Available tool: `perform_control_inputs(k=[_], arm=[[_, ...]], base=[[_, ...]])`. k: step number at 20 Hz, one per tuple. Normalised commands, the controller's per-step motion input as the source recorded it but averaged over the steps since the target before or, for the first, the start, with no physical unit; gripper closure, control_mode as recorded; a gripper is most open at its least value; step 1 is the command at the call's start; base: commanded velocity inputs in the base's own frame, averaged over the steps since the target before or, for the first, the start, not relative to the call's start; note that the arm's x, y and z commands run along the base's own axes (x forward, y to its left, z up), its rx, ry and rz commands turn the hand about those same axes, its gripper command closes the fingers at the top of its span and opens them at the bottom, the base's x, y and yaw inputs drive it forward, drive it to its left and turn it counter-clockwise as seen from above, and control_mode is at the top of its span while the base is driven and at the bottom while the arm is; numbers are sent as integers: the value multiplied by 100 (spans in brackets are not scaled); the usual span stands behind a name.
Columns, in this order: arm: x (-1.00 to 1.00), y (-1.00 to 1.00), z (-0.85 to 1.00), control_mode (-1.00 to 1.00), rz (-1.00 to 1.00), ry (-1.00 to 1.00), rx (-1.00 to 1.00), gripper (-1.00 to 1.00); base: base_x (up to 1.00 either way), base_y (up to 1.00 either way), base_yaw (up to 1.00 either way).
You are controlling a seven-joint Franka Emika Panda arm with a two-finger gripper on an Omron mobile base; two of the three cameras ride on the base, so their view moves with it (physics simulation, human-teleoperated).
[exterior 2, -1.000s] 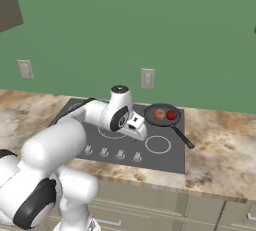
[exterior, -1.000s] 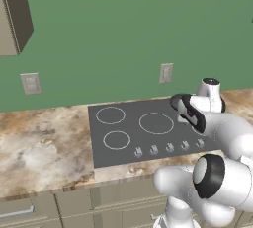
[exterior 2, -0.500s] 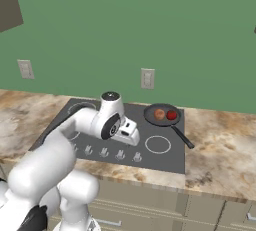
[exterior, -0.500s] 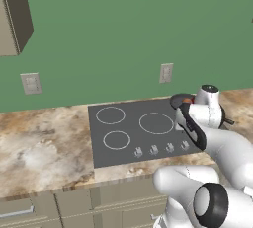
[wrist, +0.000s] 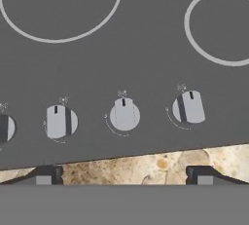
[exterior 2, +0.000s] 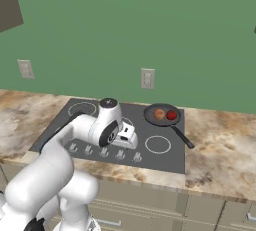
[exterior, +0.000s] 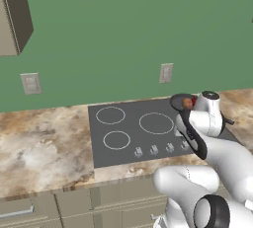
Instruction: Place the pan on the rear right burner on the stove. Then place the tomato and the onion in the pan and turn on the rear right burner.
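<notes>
I see the pan [exterior 2: 162, 114] sitting on the rear right burner [exterior 2: 150, 121] of the stove [exterior 2: 100, 125], at the far right corner of the glass, with its thin black handle running toward the near right, out to the cooktop's edge. Inside the pan lie the onion [exterior 2: 159, 114] on the left and the tomato [exterior 2: 171, 115] on the right, just beside each other. From the left base camera the pan [exterior: 180, 100] is partly hidden behind my arm, with the onion [exterior: 187, 103] peeking out at its rim.

My fingers [wrist: 124, 176] are released, spread wide with nothing between them. In the hand camera the two dark tips stand over the near edge of the stove [wrist: 146, 63], above the strip of marbled tabletop [wrist: 146, 163] in front of it. Just beyond them is the row of silver knobs [wrist: 124, 114]: four show, the leftmost cut off by the frame edge. The round knob in the middle lies roughly centred between my fingertips, and I am not touching it. Two white ring outlines show farther back on the glass.

From the right base camera my hand [exterior 2: 125, 136] hangs low over the knob row, left of the near right ring [exterior 2: 158, 144] and well apart from the pan.
</notes>
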Motion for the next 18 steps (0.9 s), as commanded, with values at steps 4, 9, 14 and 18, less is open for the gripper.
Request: perform_control_inputs(k=[4,9,14,18], arm=[[0,0,-3,-100,6,0,0,-100],[8,2,-25,-100,2,0,-3,-100],[13,3,-7,-100,0,-2,-3,-100],[5,0,0,-100,0,0,-1,-100]], base=[[0,0,0],[0,0,0],[0,0,0],[0,0,0]])
